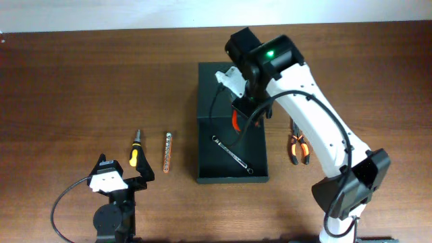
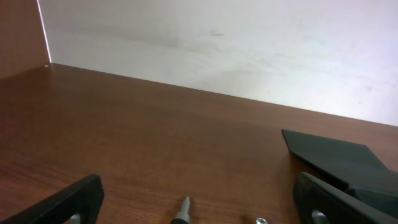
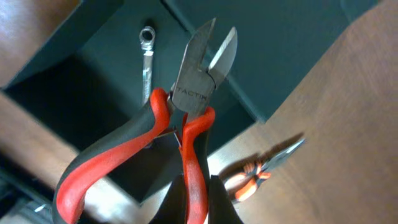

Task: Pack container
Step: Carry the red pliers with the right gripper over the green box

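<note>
the container sits mid-tabletop, and the right claw hangs over it, clamped on the red-handled cutters. best to lower them clear of the wrench, then release. the left claw is parted and empty. the container is matte, dark green-black, with its top open.

Table: dark reddish-brown wood grain, filling almost the whole overhead view.
Wall: plain off-white, rising behind the table's far edge.
Side panel: brown, upright, left of the wall.
Light: soft and even.
</note>
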Tool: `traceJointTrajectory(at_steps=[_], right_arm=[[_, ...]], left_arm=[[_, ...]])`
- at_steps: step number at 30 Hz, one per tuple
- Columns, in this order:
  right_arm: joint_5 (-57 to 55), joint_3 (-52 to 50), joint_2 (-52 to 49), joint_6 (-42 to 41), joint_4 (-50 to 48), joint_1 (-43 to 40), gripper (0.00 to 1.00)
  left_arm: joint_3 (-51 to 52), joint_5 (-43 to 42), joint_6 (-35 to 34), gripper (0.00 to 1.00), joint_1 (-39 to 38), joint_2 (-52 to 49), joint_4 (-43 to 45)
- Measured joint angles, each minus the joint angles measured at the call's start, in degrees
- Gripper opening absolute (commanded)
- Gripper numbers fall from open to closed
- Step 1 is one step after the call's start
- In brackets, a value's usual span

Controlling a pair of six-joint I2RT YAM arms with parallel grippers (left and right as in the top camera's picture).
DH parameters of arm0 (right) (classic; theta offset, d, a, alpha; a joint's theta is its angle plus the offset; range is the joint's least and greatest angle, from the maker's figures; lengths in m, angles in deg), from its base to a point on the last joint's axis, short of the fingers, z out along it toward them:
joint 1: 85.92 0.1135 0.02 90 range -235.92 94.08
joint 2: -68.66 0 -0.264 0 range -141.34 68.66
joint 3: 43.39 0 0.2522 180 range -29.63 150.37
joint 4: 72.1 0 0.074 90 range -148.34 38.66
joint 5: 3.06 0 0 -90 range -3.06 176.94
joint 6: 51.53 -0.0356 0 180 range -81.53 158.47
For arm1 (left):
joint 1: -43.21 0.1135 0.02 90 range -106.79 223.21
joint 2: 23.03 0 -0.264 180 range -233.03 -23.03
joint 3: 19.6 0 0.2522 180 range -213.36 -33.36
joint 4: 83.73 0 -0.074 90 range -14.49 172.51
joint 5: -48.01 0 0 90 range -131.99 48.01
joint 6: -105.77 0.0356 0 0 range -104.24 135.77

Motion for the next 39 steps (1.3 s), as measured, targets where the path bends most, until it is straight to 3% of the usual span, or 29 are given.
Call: traceJointTrajectory(at_steps=[10,39], right_arm=[[-1.9,-14.3,0.0,5.5,-10.0,-0.1,0.04],[2.2,-32.0,0.0,7.6,-25.8,4.9,0.04]], left_arm=[[0.0,0.0,0.0,0.99,0.0,0.0,0.0],[0.0,0.0,0.0,0.99,0.0,0.0,0.0]])
